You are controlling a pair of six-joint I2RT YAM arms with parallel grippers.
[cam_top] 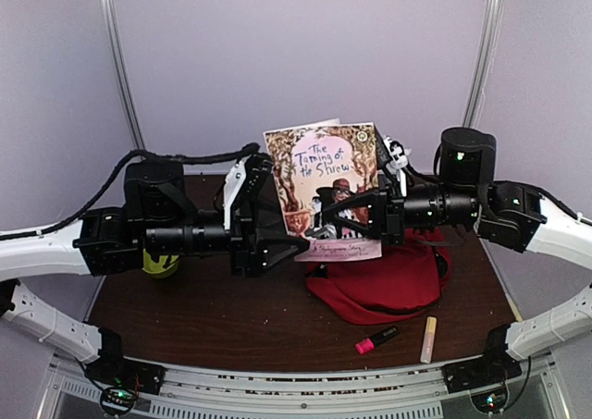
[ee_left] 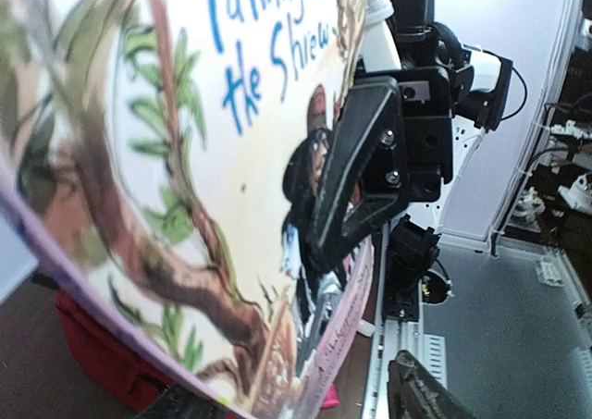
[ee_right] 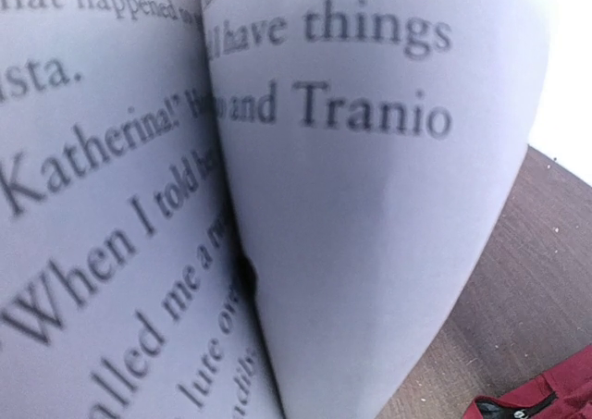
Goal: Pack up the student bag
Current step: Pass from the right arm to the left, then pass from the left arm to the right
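Observation:
A book, "The Taming of the Shrew" (cam_top: 322,183), is held upright in the air above the table. My right gripper (cam_top: 356,217) is shut on its right side; one black finger (ee_left: 356,169) lies across the cover. My left gripper (cam_top: 294,246) is open at the book's lower left corner, and the book's lower edge (ee_left: 305,382) sits between its spread fingers. The red student bag (cam_top: 388,285) lies slumped on the table below the book and my right arm; it also shows in the left wrist view (ee_left: 92,336). In the right wrist view, open pages (ee_right: 370,206) hide the fingers.
A pink marker (cam_top: 376,340) and a cream stick (cam_top: 429,338) lie on the brown table (cam_top: 185,317) in front of the bag. A yellow-green object (cam_top: 159,264) sits under my left arm. Grey walls close the back.

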